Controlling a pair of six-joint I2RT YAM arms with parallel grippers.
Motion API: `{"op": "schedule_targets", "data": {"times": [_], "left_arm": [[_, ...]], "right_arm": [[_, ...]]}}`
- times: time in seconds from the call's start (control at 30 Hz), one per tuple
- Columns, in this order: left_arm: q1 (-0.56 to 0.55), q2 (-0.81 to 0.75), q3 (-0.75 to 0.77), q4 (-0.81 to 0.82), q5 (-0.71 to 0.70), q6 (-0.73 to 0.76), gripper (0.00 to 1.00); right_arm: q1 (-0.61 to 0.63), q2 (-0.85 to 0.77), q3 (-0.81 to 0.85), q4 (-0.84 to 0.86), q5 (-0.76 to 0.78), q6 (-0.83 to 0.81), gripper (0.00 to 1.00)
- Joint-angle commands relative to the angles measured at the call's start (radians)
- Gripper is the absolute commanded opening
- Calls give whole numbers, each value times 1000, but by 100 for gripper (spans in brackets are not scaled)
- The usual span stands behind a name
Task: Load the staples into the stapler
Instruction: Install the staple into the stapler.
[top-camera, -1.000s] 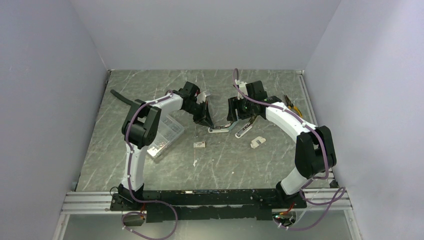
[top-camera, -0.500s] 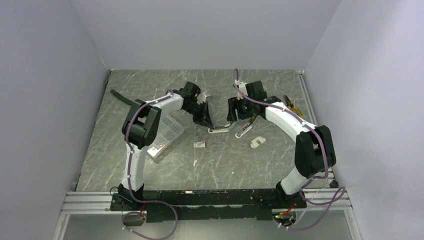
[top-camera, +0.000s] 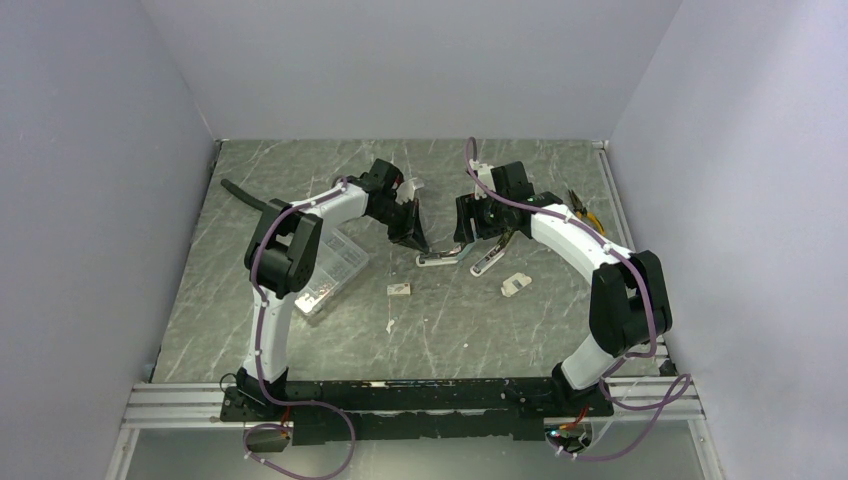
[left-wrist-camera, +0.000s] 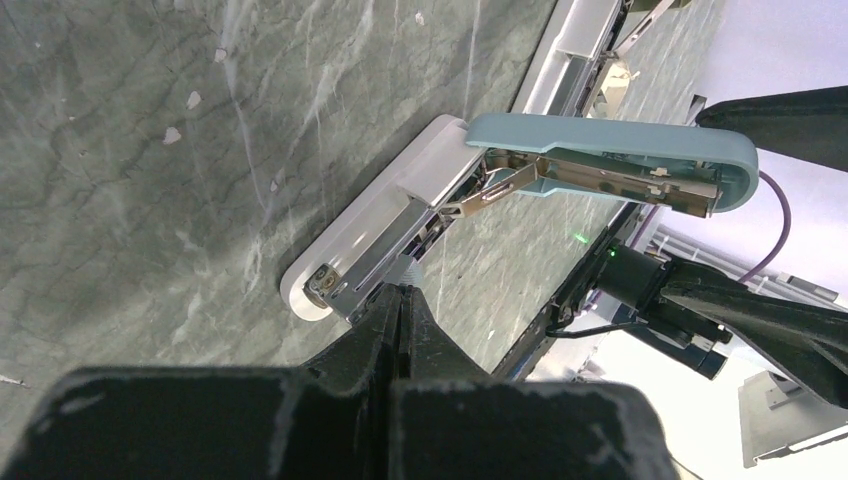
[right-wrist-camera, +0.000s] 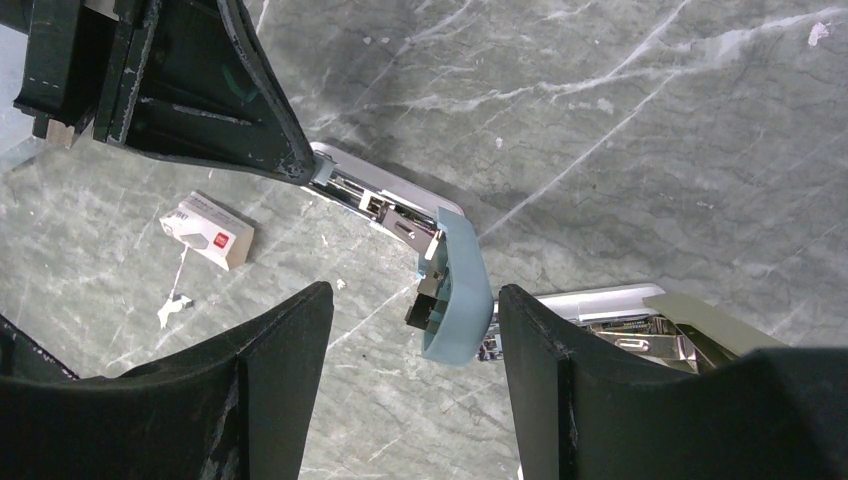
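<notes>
A green marbled table (top-camera: 480, 330) fills the floor of the booth, with two robot arms reaching inward over it. Between them lies the stapler (top-camera: 440, 258), its blue lid swung up. The left gripper (left-wrist-camera: 400, 292), fingers pressed together, touches the front of the metal magazine. The right gripper (right-wrist-camera: 412, 295) hangs with fingers apart on either side of the lid. The staples (right-wrist-camera: 207, 232), a small white box, lie on the table nearby, untouched.
</notes>
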Motion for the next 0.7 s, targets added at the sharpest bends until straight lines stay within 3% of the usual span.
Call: {"op": "schedule_targets", "data": {"times": [0.0, 0.67], "left_arm": [[-10, -46, 24, 13, 5, -2, 3], [-24, -69, -26, 8, -21, -52, 3]], "right_arm": [[-3, -3, -4, 42, -13, -4, 66], [-3, 0, -8, 42, -13, -4, 66]]}}
